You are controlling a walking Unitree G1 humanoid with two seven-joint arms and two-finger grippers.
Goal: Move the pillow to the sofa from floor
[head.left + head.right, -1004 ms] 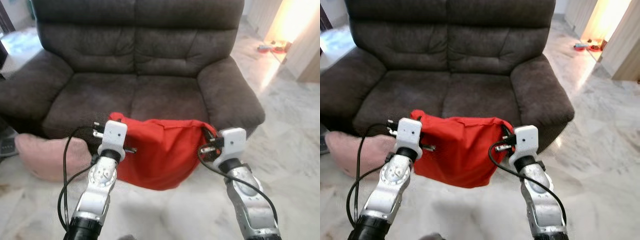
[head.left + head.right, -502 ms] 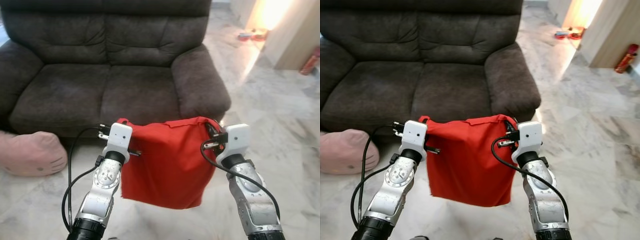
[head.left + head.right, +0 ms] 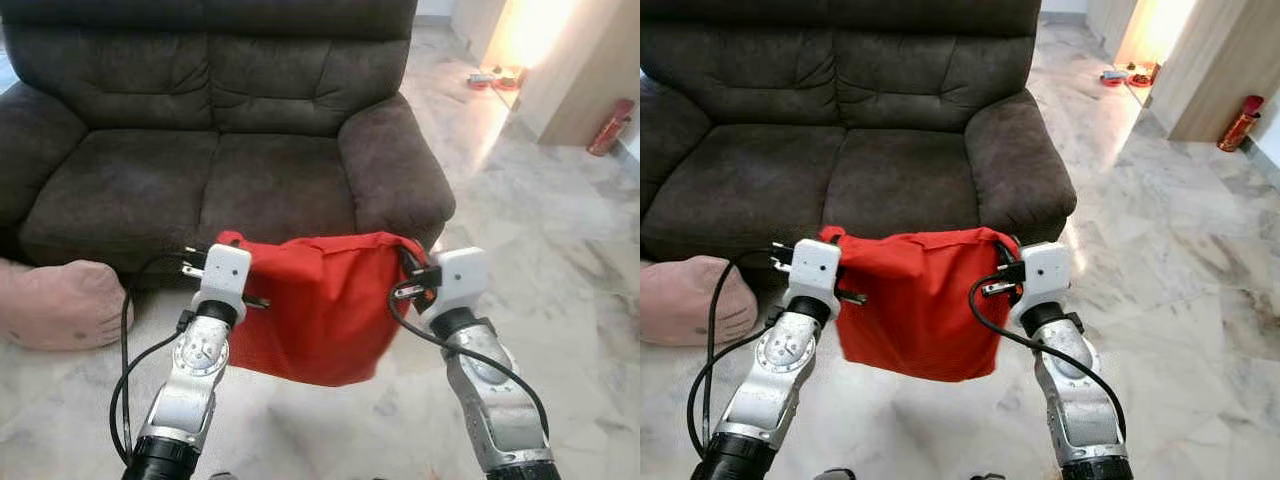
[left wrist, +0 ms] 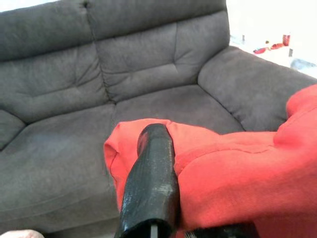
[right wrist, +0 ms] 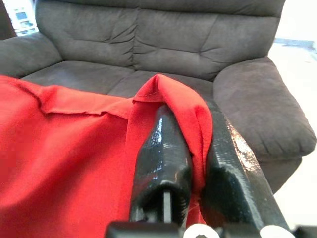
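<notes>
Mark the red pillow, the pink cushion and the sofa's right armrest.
red pillow [image 3: 310, 300], left eye view, front face.
pink cushion [image 3: 55, 305], left eye view, middle.
sofa's right armrest [image 3: 1015, 150], right eye view, top.

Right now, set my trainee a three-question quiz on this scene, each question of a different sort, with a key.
1. True or false: the red pillow already lies on the sofa seat.
2. Which grippers hold the red pillow? A) left only B) right only C) both
3. Fill in: a pink cushion lies on the ____ by the sofa's front.

Key
1. False. It hangs in front of the sofa, above the marble floor.
2. C. The left gripper pinches one upper corner and the right gripper the other.
3. floor
</notes>
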